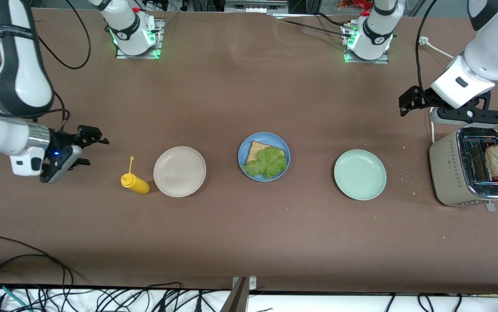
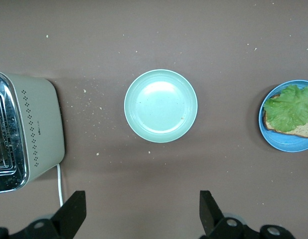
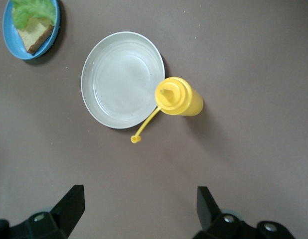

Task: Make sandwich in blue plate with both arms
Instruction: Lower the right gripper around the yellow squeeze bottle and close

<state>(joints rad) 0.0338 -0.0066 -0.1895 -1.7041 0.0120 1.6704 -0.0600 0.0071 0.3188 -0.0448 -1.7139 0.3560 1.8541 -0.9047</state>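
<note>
even overhead light, soft short shadows, mild glare on toaster (image 1: 485, 147), sharp focus

The left gripper (image 2: 141, 214) is hanging over bare table with its fingers (image 2: 74, 211) spread wide, nothing between them. A pale green plate (image 2: 161, 106) is sitting empty between the toaster (image 2: 32, 132) and the blue plate (image 2: 288, 142), which is holding a bread slice (image 2: 299, 130) with lettuce (image 2: 292, 107) lying on top.

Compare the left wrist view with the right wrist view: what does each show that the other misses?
Only the left wrist view shows the toaster and the pale green plate, seen past the open left gripper. Only the right wrist view shows the beige plate and the yellow squeeze bottle, past the open right gripper. Both show the blue plate holding bread and lettuce.
</note>
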